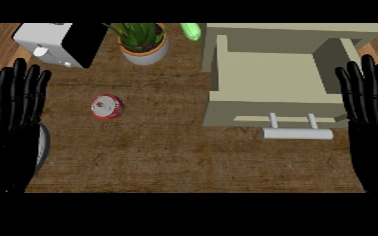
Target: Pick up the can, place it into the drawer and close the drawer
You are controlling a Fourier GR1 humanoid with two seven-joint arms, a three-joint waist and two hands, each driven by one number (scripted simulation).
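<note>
- Drawer stands pulled open at the right side of the counter, pale beige, walls on all sides; I see nothing lying inside it.
- Its front panel faces me, with a light bar handle standing off on two short posts.
- Behind the drawer sits the cabinet body it slides from, same beige.
- White pot at the far edge, left of the drawer, holds a spiky green plant in dark soil.
- Can stands upright on the counter, left of centre, well apart from the drawer and nearer my left hand than my right.
- I look down on its top: silver lid, red showing round the rim and side. Nothing touches it.
- My left hand shows at the left edge, fingers straight and spread, pointing away from me, holding nothing.
- My right hand shows at the right edge, just beside the drawer's right wall, fingers likewise straight and holding nothing.
- A white and black appliance sits in the far left corner.
- A small green object lies at the far edge between plant and cabinet; I cannot tell what it is.
- A pale curved rim shows by my left forearm; mostly hidden.
- Bare brown counter lies between can and drawer, and across the whole near half.
</note>
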